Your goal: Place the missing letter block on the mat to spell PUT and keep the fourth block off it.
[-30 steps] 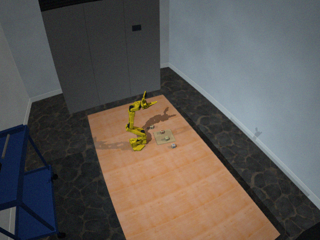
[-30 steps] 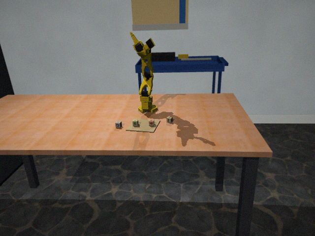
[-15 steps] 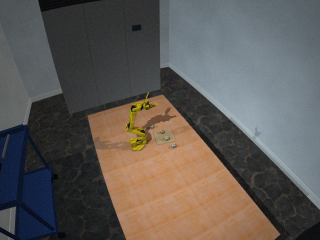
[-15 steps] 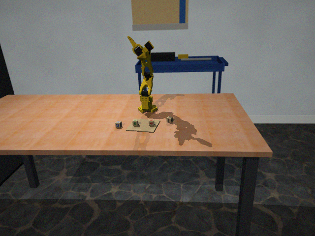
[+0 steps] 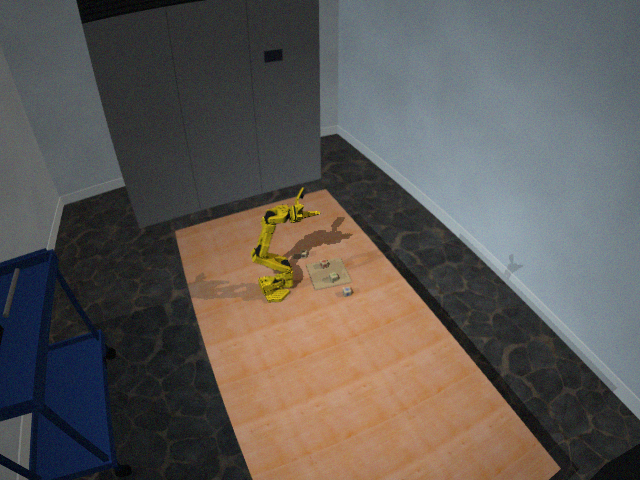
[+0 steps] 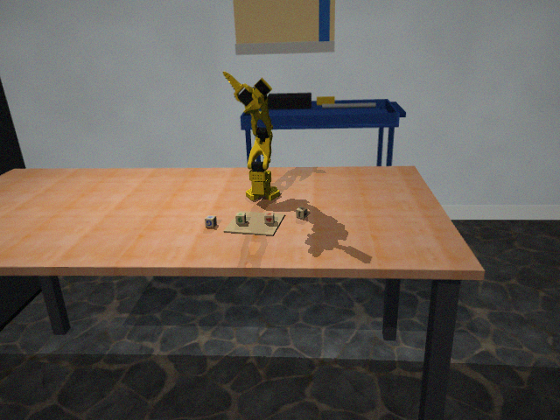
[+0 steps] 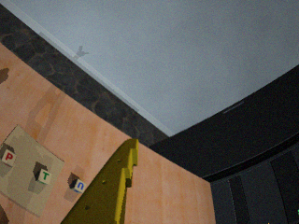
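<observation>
A tan mat lies on the table in front of the arm's base. Two blocks stand on it with a gap between them: a red P block and a green T block. A block with a blue letter lies off the mat beyond the T. A dark-lettered block lies off the mat beyond the P, in the arm's shadow; its letter is unreadable. My gripper is open, empty and raised high above the table, tilted upward. One yellow jaw shows in the wrist view.
The arm's base stands close to the mat. The orange table stretches well past the blocks. A blue cart and a grey cabinet stand off the table.
</observation>
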`<control>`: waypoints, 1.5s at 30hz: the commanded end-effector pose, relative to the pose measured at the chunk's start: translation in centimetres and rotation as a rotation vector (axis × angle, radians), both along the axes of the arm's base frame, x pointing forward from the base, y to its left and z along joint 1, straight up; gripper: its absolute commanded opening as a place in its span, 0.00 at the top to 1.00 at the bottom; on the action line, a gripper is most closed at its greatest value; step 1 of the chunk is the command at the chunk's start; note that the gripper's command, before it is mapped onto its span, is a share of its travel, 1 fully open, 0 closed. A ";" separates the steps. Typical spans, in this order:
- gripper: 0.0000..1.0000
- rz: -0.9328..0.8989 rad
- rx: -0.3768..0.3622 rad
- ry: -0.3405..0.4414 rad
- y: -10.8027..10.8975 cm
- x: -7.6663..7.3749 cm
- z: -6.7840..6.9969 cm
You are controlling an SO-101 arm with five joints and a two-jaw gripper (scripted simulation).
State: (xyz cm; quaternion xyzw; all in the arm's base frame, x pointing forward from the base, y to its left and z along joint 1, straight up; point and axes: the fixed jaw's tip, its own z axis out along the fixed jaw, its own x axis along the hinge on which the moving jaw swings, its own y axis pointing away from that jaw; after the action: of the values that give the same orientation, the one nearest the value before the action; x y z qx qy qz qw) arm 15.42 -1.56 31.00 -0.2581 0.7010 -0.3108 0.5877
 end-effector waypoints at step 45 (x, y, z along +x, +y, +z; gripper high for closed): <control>0.00 -0.047 0.295 0.303 0.4 1.3 -6.3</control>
State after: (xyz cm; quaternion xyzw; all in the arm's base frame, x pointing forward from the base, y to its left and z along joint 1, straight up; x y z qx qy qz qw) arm 16.77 -1.21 24.71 -0.2021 0.8234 -0.1823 0.4979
